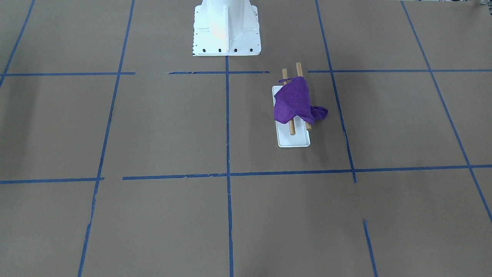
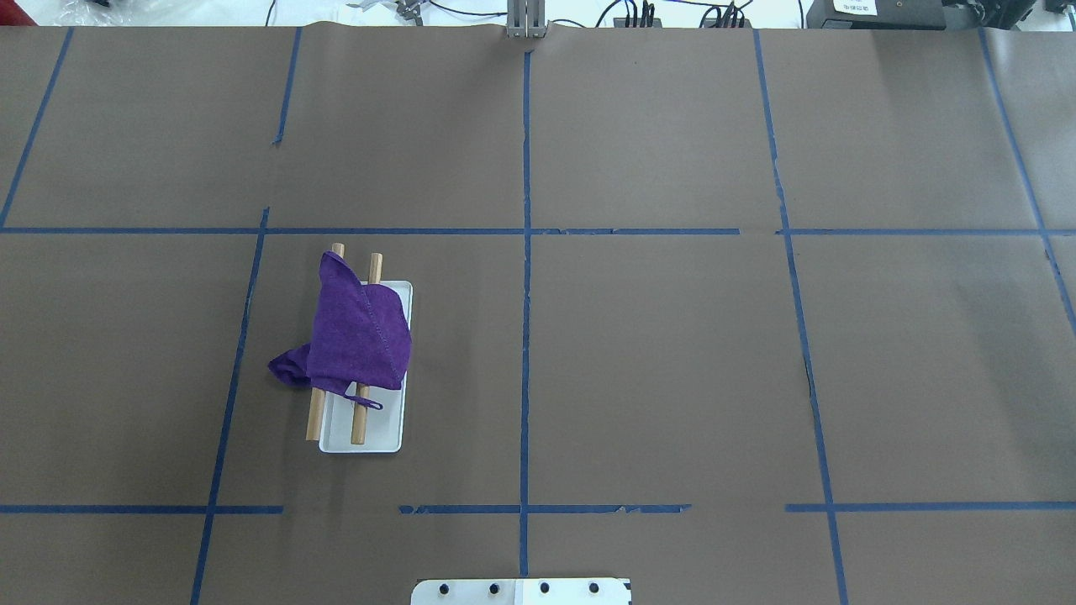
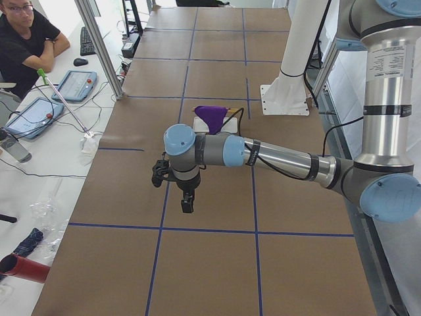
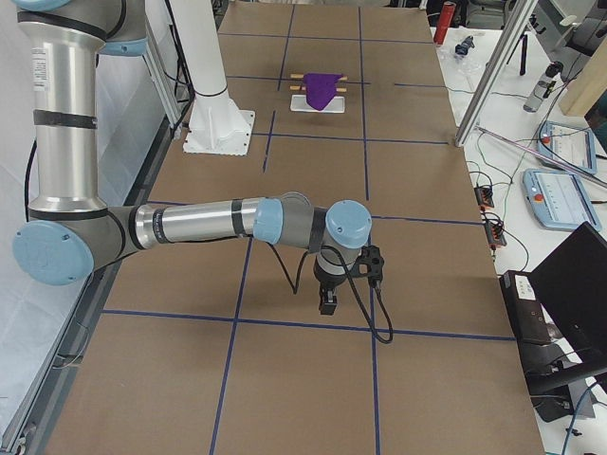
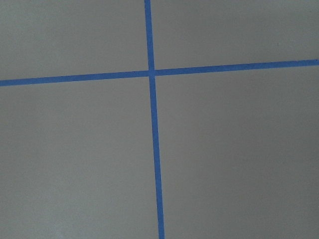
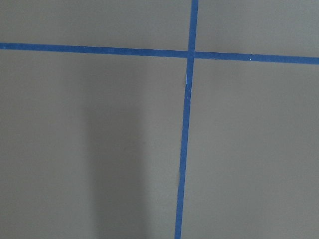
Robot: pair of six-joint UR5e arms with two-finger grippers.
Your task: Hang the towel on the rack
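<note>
A purple towel (image 1: 294, 100) lies draped over both wooden dowels of the rack (image 1: 292, 130), with one bunched end hanging down to the table on one side. It shows the same in the overhead view: towel (image 2: 357, 336), rack (image 2: 359, 420). My left gripper (image 3: 187, 203) hangs over the table well short of the towel (image 3: 212, 115), seen only from the side. My right gripper (image 4: 328, 301) hangs far from the towel (image 4: 322, 87), also seen only from the side. I cannot tell whether either is open. Both wrist views show only brown table and blue tape.
The white bolted pedestal (image 1: 226, 30) stands at the robot's edge of the table, near the rack. Blue tape lines grid the brown table. An operator (image 3: 26, 33) sits by tablets beyond the far edge. A red bottle (image 4: 448, 17) stands past the table's end.
</note>
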